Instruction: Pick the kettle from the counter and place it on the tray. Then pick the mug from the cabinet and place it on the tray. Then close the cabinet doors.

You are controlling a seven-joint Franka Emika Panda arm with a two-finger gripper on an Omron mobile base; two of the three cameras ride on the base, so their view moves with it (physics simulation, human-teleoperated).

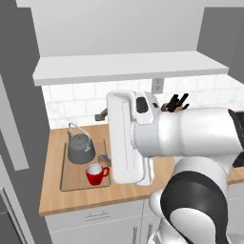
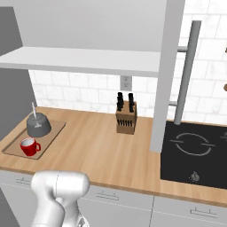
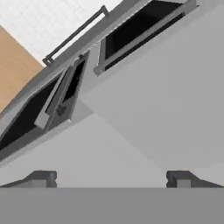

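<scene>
near cabinet doors (image 3: 131, 113), claw (image 3: 111, 178) seemingly agape

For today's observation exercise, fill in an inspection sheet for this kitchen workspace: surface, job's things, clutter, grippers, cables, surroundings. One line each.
Surface: light-wood counter, bare between the tray and the cooktop but for the knife block.
Job's things: kettle and red mug both stand on the tray, mug nearer the front edge; cabinet door stands open, edge-on.
Clutter: knife block near the wall.
Grippers: gripper open, nothing between its fingertips, facing grey cabinet panels.
Cables: nothing seen.
Surroundings: white tiled wall with an outlet, black cooktop, grey drawers below.
</scene>
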